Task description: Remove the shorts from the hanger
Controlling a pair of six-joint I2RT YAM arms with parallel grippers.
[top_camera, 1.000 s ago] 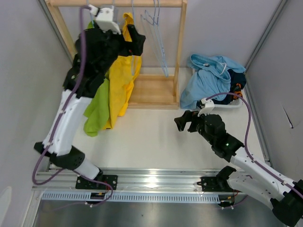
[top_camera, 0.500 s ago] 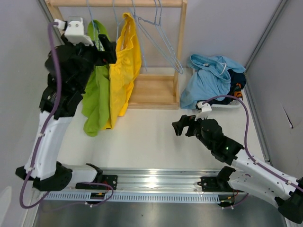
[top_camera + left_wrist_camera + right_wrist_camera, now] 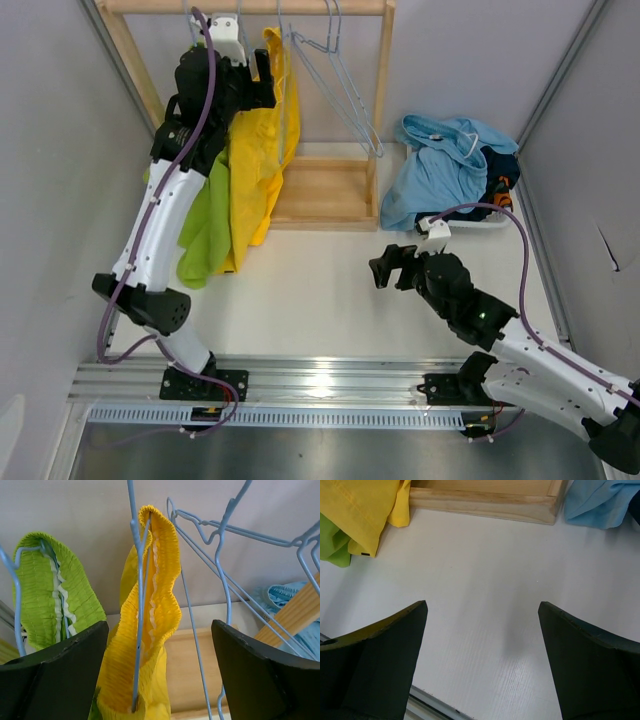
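Left fingers (image 3: 262, 72) swing back from green shorts (image 3: 45, 580) onto yellow shorts (image 3: 150, 615), wide and straddling them, no grip yet; right fingers (image 3: 385, 265) wide, idle over bench (image 3: 485, 605).

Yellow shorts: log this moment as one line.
step: approach | left claw: open, facing yellow shorts on blue hanger | lime green shorts: hung | right claw: open, over table
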